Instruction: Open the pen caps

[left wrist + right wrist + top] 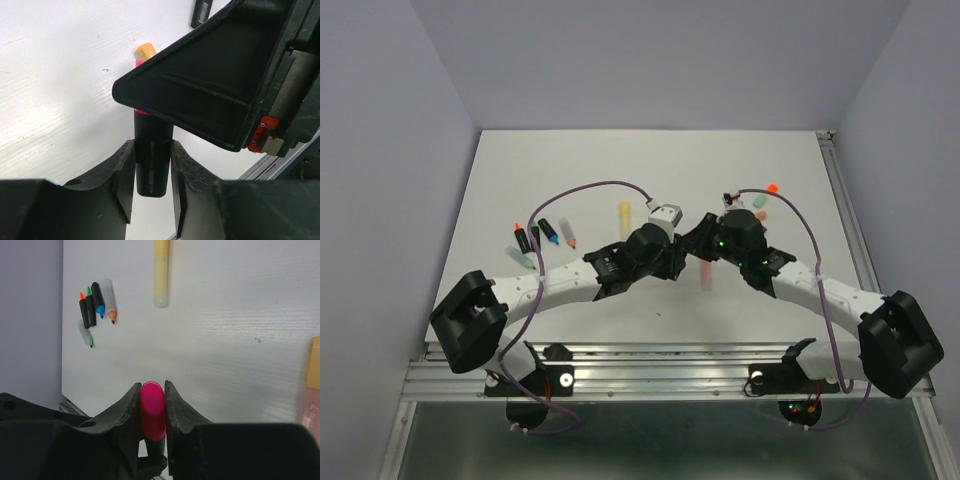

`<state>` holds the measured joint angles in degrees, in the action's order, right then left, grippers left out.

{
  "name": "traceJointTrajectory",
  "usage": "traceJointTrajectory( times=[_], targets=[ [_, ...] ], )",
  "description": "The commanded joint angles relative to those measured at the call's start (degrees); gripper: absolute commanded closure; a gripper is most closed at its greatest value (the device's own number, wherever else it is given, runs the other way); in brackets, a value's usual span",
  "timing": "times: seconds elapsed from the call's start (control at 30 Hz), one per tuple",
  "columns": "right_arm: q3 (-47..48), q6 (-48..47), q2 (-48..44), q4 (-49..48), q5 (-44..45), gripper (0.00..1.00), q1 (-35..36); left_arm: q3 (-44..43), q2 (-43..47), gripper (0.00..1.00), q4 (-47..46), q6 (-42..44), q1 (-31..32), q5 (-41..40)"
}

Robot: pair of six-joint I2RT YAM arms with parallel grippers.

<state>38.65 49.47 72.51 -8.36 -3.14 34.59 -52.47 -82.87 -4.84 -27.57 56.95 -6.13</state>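
Note:
My two grippers meet over the middle of the table and hold one highlighter between them. My left gripper (152, 150) is shut on its black pen body (151, 160). My right gripper (152, 390) is shut on its pink cap (153, 410). In the left wrist view a pink strip (142, 111) shows right at the top of the black body, the rest hidden behind my right gripper (210, 85). From above, my left gripper (676, 250) and right gripper (701, 238) hide the pen.
Several uncapped pens (545, 238) lie at the left, also in the right wrist view (96, 305). A yellow pen (624, 215) lies behind the grippers. A pastel pink pen (707, 275) with an orange cap (145, 50) lies under them. Loose caps (761, 202) sit at the back right.

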Motion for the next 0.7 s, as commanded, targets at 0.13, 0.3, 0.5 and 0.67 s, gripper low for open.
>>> traceJointTrajectory(
  times=[0.13, 0.3, 0.5, 0.67],
  targets=[
    [2.8, 0.9, -1.8, -1.1, 5.1, 0.98, 0.7, -2.5, 1.0, 1.00, -0.6, -1.2, 0.4, -1.3],
    [3.3, 2.8, -2.1, -0.4, 11.1, 0.99, 0.7, 0.8, 3.7, 1.00, -0.3, -2.5, 1.1, -2.8],
    [8.7, 3.5, -0.3, 0.7, 22.2, 0.99, 0.4, 9.2, 10.4, 1.00, -1.1, -5.8, 4.5, -4.0],
    [15.0, 2.0, 4.6, 1.6, 24.1, 0.99, -2.6, 15.5, 12.6, 1.00, 0.2, -9.2, 6.4, -2.2]
  ],
)
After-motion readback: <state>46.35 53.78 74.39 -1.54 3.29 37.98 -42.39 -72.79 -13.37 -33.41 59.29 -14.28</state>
